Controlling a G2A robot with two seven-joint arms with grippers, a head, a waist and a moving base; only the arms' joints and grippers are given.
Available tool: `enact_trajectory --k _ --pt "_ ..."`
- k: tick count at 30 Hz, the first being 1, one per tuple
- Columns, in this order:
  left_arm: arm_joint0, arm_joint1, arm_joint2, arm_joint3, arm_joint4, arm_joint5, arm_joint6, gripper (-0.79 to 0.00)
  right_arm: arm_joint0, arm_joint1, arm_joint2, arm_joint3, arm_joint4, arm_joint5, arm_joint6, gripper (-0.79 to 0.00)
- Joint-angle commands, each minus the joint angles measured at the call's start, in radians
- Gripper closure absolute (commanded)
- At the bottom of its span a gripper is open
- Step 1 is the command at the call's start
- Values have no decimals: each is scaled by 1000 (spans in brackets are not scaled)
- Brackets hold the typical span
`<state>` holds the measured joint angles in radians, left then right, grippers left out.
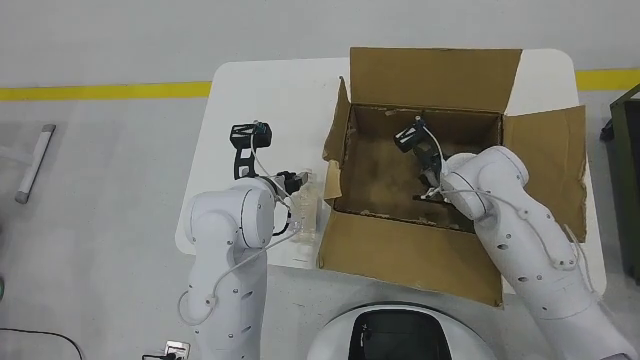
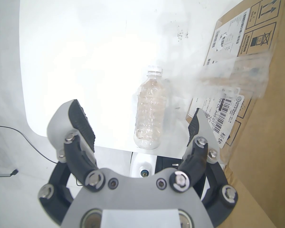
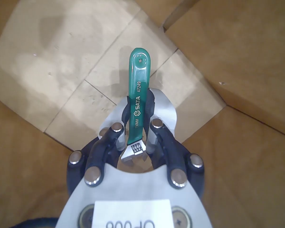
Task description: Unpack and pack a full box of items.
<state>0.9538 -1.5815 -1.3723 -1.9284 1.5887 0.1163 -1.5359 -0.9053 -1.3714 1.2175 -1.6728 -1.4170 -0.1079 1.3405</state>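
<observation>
While right pincer (image 3: 139, 103) sits deep inside cardboard box (image 3: 61, 48), fingers clamp green-handled wrench (image 3: 139, 72) mid-handle: metal head toward palm, handle end pointing at box floor.

Left pincer (image 2: 139, 121) spread wide, gripping nothing, above table (image 2: 85, 48) outside box. Clear plastic bottle (image 2: 150, 110) on table beyond fingers, near table edge, just beside box wall. Clear plastic packet (image 2: 228, 77) against that wall, near bottle cap.
</observation>
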Motion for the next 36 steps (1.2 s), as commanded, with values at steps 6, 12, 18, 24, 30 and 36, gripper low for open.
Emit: enact_trajectory --k 6,12,18,24,30,36 --pt "0 0 0 0 0 0 0 -785 -17 2 -5 -95 -5 -6 -5 0" --pt "0 0 0 0 0 0 0 -785 -38 8 48 -203 -9 21 -4 0" --pt "0 0 0 0 0 0 0 -785 -77 19 137 -314 22 22 -14 0" --pt "0 0 0 0 0 0 0 -785 -115 29 210 -398 49 0 -5 0" --pt "0 0 0 0 0 0 0 -785 -122 32 209 -403 39 -13 -3 0" --pt "0 0 0 0 0 0 0 -785 -122 32 209 -403 39 -13 -3 0"
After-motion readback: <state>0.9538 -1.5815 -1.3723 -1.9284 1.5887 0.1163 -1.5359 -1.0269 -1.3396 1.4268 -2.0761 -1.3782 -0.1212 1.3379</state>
